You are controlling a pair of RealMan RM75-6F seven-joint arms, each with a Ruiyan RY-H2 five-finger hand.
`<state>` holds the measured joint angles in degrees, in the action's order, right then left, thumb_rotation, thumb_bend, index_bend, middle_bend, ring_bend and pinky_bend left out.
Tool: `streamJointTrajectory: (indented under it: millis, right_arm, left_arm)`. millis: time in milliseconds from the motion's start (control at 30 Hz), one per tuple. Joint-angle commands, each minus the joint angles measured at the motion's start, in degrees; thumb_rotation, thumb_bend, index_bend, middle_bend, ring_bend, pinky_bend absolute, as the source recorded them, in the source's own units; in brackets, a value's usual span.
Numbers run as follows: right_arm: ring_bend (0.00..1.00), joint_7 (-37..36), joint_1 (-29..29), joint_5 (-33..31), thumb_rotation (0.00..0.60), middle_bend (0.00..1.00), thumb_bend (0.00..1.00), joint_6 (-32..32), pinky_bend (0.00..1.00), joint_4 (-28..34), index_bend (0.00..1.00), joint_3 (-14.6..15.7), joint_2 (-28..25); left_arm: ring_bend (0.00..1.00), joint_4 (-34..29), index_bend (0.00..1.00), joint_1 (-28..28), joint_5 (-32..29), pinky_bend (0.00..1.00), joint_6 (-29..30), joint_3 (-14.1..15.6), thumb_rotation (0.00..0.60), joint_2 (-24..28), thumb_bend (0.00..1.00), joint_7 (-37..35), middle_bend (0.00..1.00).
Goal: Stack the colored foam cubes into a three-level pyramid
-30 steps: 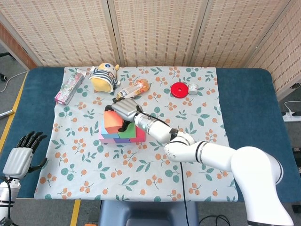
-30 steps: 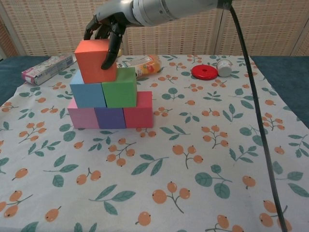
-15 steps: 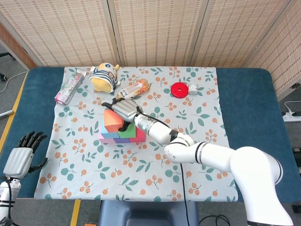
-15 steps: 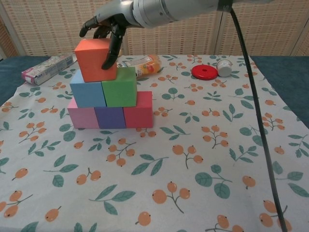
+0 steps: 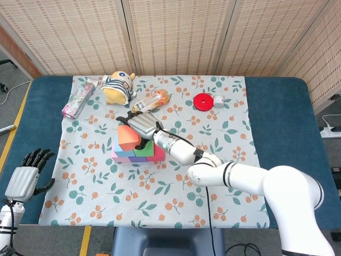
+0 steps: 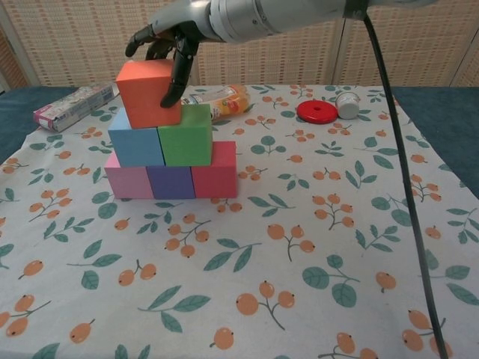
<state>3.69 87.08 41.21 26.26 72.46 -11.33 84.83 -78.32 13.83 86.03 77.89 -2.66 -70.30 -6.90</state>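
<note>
Chest view: right hand (image 6: 168, 41) over pyramid top, fingers spread, thumb tip (image 6: 174, 97) down right face of orange cube (image 6: 147, 93); loose contact, not firm grip, thumb side in view. Orange cube directly under hand, sitting left of centre, about evenly on blue cube (image 6: 136, 145) and green cube (image 6: 186, 134). Likely next: open hand wider and lift it away from cube. Left hand (image 5: 24, 176) open, empty, well apart at table edge; right hand nearer.

Six foam cubes (image 6: 171, 146), one plush toy (image 5: 118, 87), one red disc (image 6: 316, 112), two hands (image 6: 166, 41).
</note>
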Motion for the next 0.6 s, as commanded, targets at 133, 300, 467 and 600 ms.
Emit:
streamJointTrajectory:
  millis: [133, 300, 467, 600]
  right_arm:
    - [0.03, 0.6, -0.18, -0.45, 0.6, 0.11, 0.12, 0.92, 0.08, 1.02, 0.0, 0.01, -0.33]
    - [0.0, 0.71, -1.17, -0.09, 0.6, 0.05, 0.12, 2.6, 0.07, 3.45, 0.0, -0.52, -1.85]
    - [0.0, 0.05, -5.02, 1.26, 0.6, 0.04, 0.12, 6.72, 0.06, 9.21, 0.0, -0.78, -6.37]
    - [0.0, -1.59, -9.42, 2.8, 0.6, 0.04, 0.12, 9.16, 0.06, 13.01, 0.0, -0.22, -9.86]
  left_arm:
    - [0.03, 0.0, 0.17, 0.72, 0.07, 0.11, -0.96, -0.12, 0.6, 0.18, 0.32, -0.1, 0.1]
    - [0.03, 0.0, 0.17, 2.23, 0.58, 0.11, -2.68, -0.3, 0.6, 0.44, 0.32, -0.54, 0.09]
    - [0.03, 0.54, 0.18, 4.58, -0.09, 0.11, -6.66, -0.61, 0.6, 0.5, 0.32, -1.33, 0.09]
    - [0.03, 1.16, 0.19, 6.47, -0.97, 0.11, -10.61, -0.44, 0.6, -0.01, 0.32, -0.87, 0.1]
